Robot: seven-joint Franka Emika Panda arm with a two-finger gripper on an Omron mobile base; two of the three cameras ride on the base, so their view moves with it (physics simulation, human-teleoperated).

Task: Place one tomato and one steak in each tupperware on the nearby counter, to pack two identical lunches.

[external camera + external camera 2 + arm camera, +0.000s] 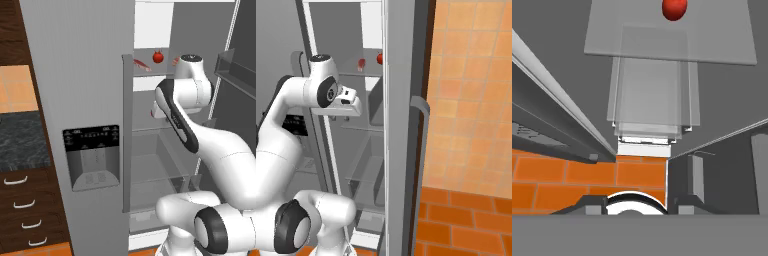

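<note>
Inside the open fridge (150, 150), on the upper glass shelf (145, 75), sit a tomato (157, 57) and two steaks: one (141, 64) to its left, another (176, 61) partly hidden behind the arm's upper joint. The hand view looks down the stack of shelves toward the orange floor, with another tomato (674, 8) at its top edge. The claw (636, 202) hangs inside the fridge below that shelf, apart from the food; nothing lies between its tips, though how wide the jaws stand I cannot tell. The tabletop (22, 142) lies left of the fridge, above the drawers (25, 210); no tupperware is visible. The step in hand looks like fetching the first item. Next, the claw likely needs to rise to shelf height, spread around the tomato, and close.
</note>
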